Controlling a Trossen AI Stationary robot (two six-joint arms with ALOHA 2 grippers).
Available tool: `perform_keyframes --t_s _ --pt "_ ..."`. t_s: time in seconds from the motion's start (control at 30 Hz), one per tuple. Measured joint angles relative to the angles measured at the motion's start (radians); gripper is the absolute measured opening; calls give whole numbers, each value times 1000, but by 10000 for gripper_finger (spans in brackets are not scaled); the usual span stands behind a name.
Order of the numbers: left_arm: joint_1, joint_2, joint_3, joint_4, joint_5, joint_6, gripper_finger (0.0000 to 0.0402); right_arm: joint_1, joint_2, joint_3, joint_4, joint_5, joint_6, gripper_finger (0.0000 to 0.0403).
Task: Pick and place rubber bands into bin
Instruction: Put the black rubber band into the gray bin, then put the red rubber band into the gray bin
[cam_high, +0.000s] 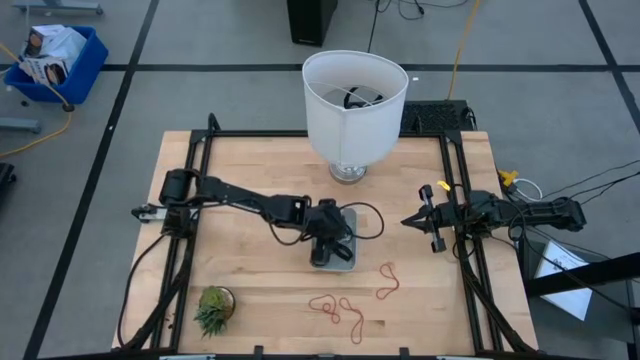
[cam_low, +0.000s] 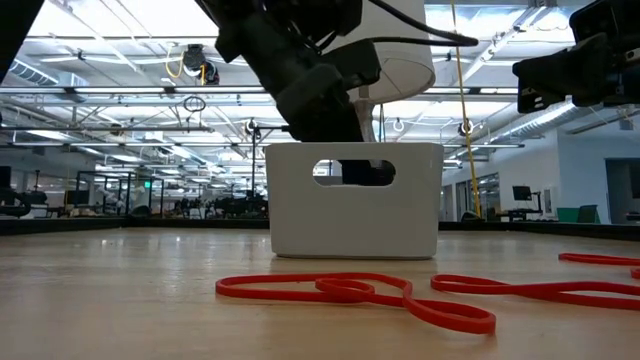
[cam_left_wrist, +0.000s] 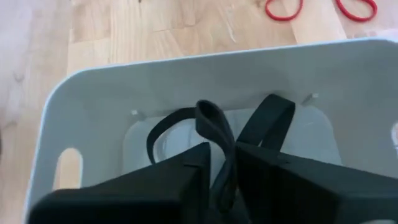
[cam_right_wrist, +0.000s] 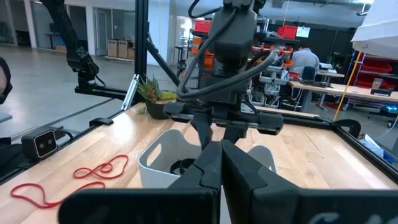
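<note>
The bin (cam_high: 346, 263) is a small pale grey tray on the wooden table, below the white lampshade. My left gripper (cam_left_wrist: 222, 152) reaches down into the bin (cam_left_wrist: 186, 74), with a black rubber band (cam_left_wrist: 214, 124) between its fingers. The band's loops spread over the bin's floor. Red rubber bands (cam_high: 335, 308) (cam_high: 388, 281) lie flat on the table nearer the front edge. They also show in the low view as red rubber bands (cam_low: 350, 290) in front of the bin (cam_low: 350, 215). My right gripper (cam_high: 415, 221) waits shut at the table's right side, touching nothing. My left gripper has one strand of the black rubber band (cam_left_wrist: 225, 171) between its two fingers, which stand only slightly apart. The fingers slant down into the bin from the table's left. The band's free loops (cam_left_wrist: 163, 127) rest on the bin's floor, slack.
A tall white lampshade (cam_high: 355, 100) stands just beyond the bin. A small potted plant (cam_high: 213, 308) sits at the front left. Black frame rails (cam_high: 205, 180) run along both sides of the table. A blue crate (cam_high: 55, 60) stands on the floor, off the table.
</note>
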Motion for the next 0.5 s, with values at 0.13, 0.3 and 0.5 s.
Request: perform_keyframes --t_s 0.13,0.3,0.5 --pt "-1 0 0 0 6 -1 132 0 0 0 0 0 0 0" --pt "0 -8 0 -4 -5 21 204 0 0 0 0 0 0 0" --pt "-43 -168 -6 -38 -42 189 206 0 0 0 -1 -1 0 0"
